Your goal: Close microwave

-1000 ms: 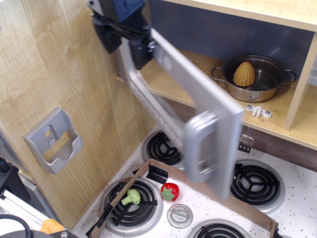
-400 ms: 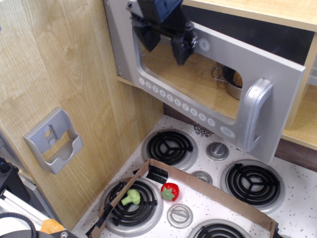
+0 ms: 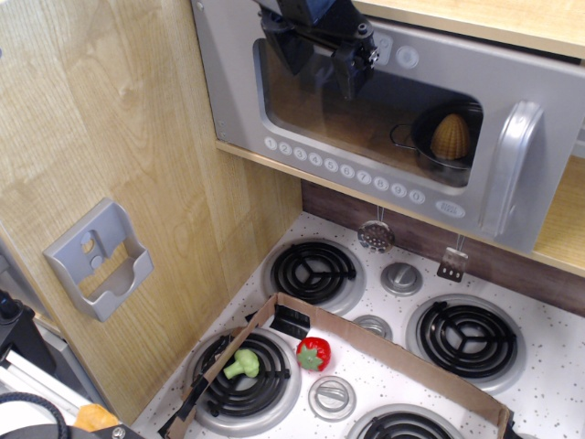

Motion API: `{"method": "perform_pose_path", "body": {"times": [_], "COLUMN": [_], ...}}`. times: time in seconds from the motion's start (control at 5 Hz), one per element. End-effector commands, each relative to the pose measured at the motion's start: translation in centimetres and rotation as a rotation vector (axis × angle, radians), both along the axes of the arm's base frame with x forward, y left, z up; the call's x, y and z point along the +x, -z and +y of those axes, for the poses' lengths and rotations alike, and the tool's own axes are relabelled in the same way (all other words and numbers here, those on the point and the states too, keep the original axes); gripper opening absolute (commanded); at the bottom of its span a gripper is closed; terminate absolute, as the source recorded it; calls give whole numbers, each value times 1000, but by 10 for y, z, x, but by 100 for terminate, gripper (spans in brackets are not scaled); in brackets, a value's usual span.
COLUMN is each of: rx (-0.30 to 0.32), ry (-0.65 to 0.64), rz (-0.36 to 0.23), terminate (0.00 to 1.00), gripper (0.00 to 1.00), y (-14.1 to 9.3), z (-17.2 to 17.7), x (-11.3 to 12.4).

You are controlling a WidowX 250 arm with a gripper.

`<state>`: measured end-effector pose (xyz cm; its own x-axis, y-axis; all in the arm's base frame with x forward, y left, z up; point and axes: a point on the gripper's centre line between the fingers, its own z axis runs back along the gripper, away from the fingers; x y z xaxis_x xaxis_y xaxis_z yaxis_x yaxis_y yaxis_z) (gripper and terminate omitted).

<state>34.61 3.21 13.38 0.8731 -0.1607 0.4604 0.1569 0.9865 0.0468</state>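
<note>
The microwave point(image 3: 274, 169) is a wooden compartment with a silver-grey door point(image 3: 228, 82). The door stands nearly flush against the compartment front, its curved grey handle point(image 3: 508, 169) at the right and a row of round number buttons point(image 3: 343, 172) along the bottom. Through the clear window I see a steel pot point(image 3: 445, 146) holding a yellow corn-like toy point(image 3: 451, 135). My gripper point(image 3: 320, 57) is at the top of the door in front of the window, its black fingers point(image 3: 355, 64) pointing down with a gap between them and nothing in them.
A grey wall-mounted holder point(image 3: 99, 259) hangs on the left wooden panel. Below is a white stovetop with black coil burners point(image 3: 313, 273) and knobs point(image 3: 400, 277). A cardboard tray point(image 3: 366, 343) holds a green broccoli toy point(image 3: 243, 363) and a red strawberry toy point(image 3: 313, 353).
The door has swung from wide open, angled toward the camera, to nearly flush against the compartment. My gripper moved right and back with it, staying at the door's top.
</note>
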Motion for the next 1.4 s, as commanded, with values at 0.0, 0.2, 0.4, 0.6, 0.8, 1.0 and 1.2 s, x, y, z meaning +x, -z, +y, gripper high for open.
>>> {"method": "perform_pose_path", "body": {"times": [0.0, 0.2, 0.4, 0.6, 0.8, 1.0, 1.2], "rx": [18, 20, 20, 20, 20, 20, 20], "ry": [22, 22, 22, 22, 22, 22, 22], "rz": [-74, -73, -73, -73, -73, -73, -73], "terminate": [0, 0, 0, 0, 0, 0, 100], "gripper": [100, 100, 100, 100, 100, 100, 100], "y": [-32, -33, -33, -33, -33, -33, -33], "z": [-7, -7, -7, -7, -7, -7, -7], "x": [16, 16, 16, 16, 16, 16, 16]}}
